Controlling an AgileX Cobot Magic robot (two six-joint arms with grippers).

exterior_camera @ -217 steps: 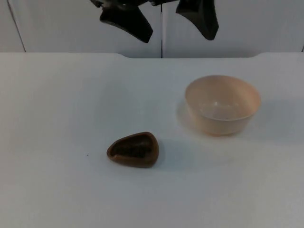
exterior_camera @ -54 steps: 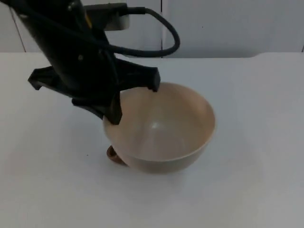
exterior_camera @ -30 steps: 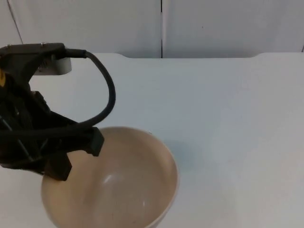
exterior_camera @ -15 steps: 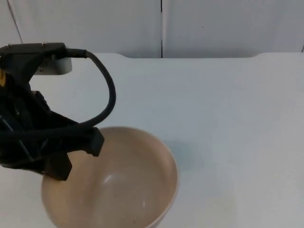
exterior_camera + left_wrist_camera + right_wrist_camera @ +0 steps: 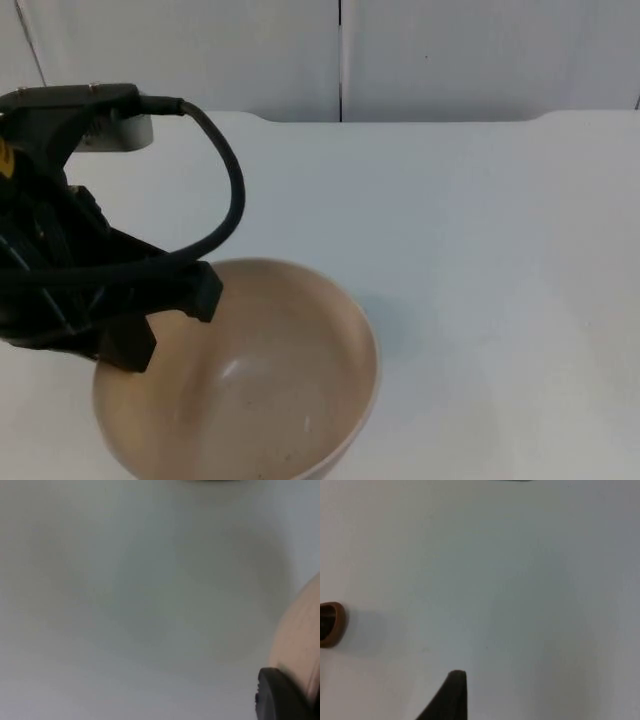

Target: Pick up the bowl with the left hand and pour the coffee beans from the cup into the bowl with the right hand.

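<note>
White worktop (image 5: 480,250) carries the brown cup (image 5: 330,624) of beans while the left gripper (image 5: 165,325) has its jaws clamped on the lifted beige bowl's (image 5: 250,385) rim; the right gripper's jaws are open; beans could spill past a tilted bowl.

The raised bowl (image 5: 240,375), gripped at its left rim by the left claw (image 5: 165,325), blocks the space above the counter (image 5: 480,250) there. Right of the bowl the counter lies open back to the partition wall (image 5: 450,55). The brown cup (image 5: 330,624) stands alone on bare counter.
</note>
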